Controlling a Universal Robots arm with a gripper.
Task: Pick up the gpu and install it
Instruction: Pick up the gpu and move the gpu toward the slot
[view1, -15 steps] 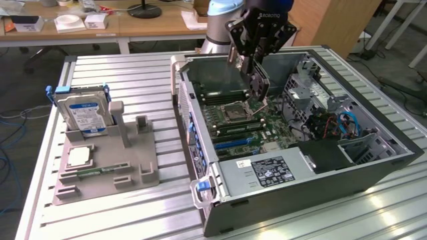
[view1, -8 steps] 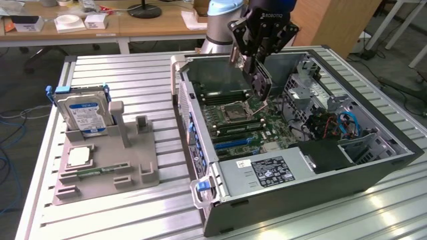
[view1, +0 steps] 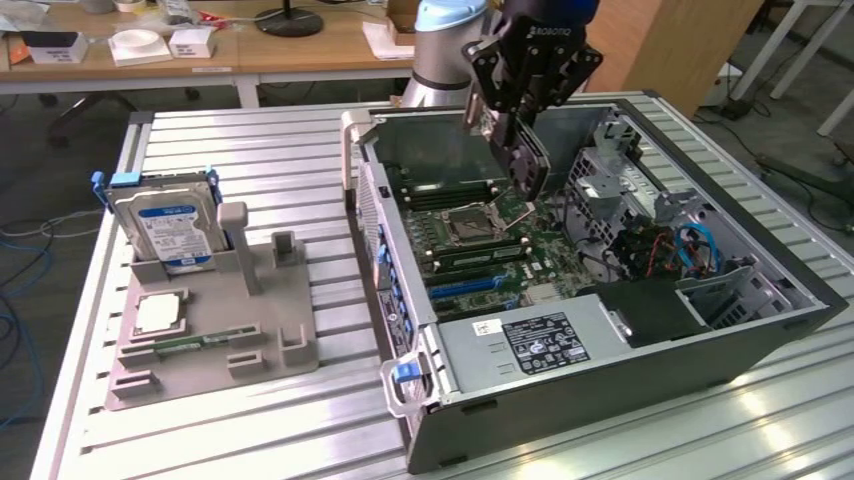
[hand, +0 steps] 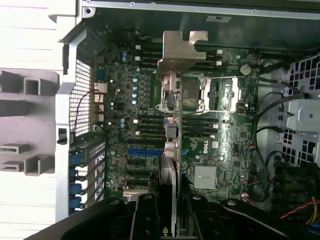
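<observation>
Exterior view: my gripper (view1: 513, 120), part-closed on the gpu (view1: 525, 168), holds it on edge above the motherboard (view1: 547, 255) of the open computer case (view1: 601, 400).

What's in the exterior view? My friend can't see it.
A robot gripper holds the gpu above the motherboard of an open computer case. On the exterior view's left, a grey holder carries a hard drive.
</observation>
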